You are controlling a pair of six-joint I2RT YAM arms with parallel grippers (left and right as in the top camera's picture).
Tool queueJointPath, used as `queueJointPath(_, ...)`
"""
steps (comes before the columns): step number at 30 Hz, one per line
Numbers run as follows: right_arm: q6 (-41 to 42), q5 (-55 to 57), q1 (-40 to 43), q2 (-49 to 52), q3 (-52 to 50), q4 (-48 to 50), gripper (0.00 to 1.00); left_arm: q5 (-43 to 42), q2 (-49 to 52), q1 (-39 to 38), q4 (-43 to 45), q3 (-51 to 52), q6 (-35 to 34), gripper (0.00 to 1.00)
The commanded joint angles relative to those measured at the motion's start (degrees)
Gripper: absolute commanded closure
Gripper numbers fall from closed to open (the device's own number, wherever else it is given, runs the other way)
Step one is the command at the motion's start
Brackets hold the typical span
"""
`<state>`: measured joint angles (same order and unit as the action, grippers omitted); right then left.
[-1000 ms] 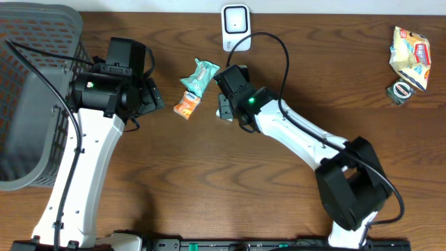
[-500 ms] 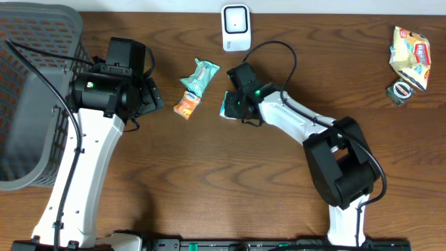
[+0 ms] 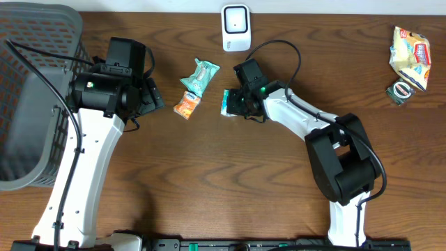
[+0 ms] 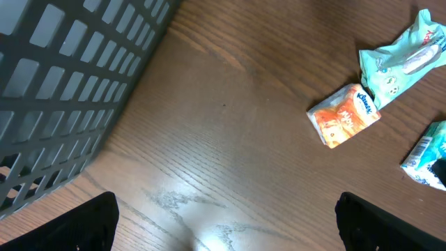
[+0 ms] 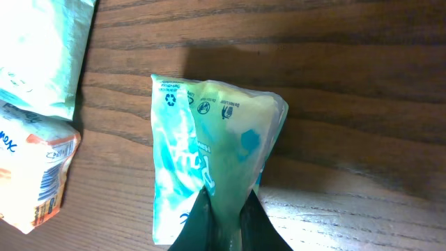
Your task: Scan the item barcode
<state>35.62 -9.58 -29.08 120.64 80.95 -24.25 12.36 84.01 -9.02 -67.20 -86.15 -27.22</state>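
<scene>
The right gripper point(image 5: 224, 210) pinches the teal packet point(image 5: 209, 132) by one end, beside the orange tissue pack point(image 3: 186, 107), probably leaving its printed faces free for the scanner point(image 3: 235, 28) nearby. Only the right wrist view shows fingers shut on film; overhead alone shows the scanner; the left gripper point(image 4: 226, 226) hangs wide, empty

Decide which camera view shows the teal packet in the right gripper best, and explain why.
The right wrist view: the teal packet fills the frame, print visible, pinched at its lower edge by the right gripper. Overhead shows only a small sliver beside the gripper; the left wrist view catches just a corner at its right edge.
</scene>
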Motion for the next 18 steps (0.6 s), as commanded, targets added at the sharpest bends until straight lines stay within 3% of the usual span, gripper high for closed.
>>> queueJointPath(1, -0.87, -2.54, 2.12, 3.32, -1.05, -0.85, 0.99, 0.79, 0.24, 0.22, -0.24, 0.04, -0.52, 0.02)
queueJointPath(5, -4.20, -11.39, 6.73, -1.49, -1.03, -0.90, 0.99, 0.79, 0.24, 0.22, -0.24, 0.04, -0.52, 0.03)
queueJointPath(10, -26.08, -29.88, 15.17, -9.25, -1.03, 0.57, 0.99, 0.76, 0.24, 0.22, -0.24, 0.04, -0.52, 0.02)
queueJointPath(12, -36.68, -46.21, 20.00, -10.47, -1.03, 0.04, 0.99, 0.76, 0.24, 0.22, -0.24, 0.04, -0.52, 0.02)
queueJointPath(15, -39.93, -62.36, 25.11, -10.08, -1.05, 0.04, 0.99, 0.79, 0.24, 0.22, -0.24, 0.04, -0.52, 0.02)
queueJointPath(18, -40.65, -70.86, 27.89, -9.92, -1.05, 0.24, 0.99, 0.79, 0.24, 0.22, -0.24, 0.04, -0.52, 0.02)
